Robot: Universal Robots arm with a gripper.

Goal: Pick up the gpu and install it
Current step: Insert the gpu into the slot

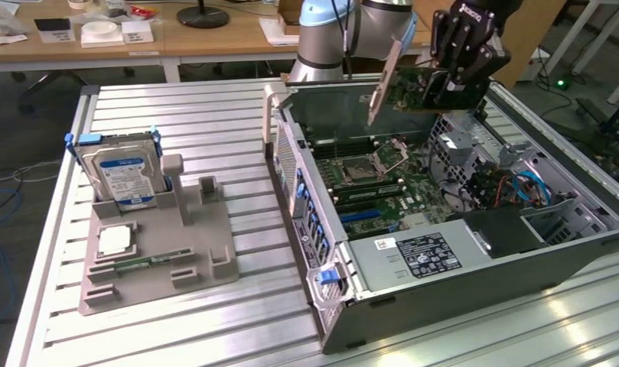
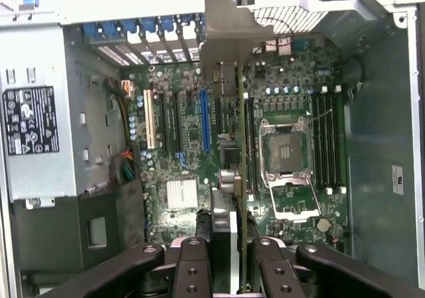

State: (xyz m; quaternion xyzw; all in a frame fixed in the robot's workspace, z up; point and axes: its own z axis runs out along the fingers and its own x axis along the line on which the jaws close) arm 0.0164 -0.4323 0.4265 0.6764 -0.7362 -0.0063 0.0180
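The gpu (image 1: 409,88) hangs edge-down, pinched in the jaws of the gripper (image 1: 442,88), above the open computer case (image 1: 513,267), at 1 o'clock from the CPU socket (image 1: 382,158) in the exterior view. A hard drive (image 1: 125,176) stands at the case's 9 o'clock on the table (image 1: 187,115).

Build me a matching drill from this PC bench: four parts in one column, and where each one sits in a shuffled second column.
1. gpu
2. hard drive
3. memory stick
4. CPU socket

A. standing upright in the grey holder
B. on the motherboard inside the case
C. gripped by the hand above the case
D. lying in the grey holder

Pairs: 1-C, 2-A, 3-D, 4-B
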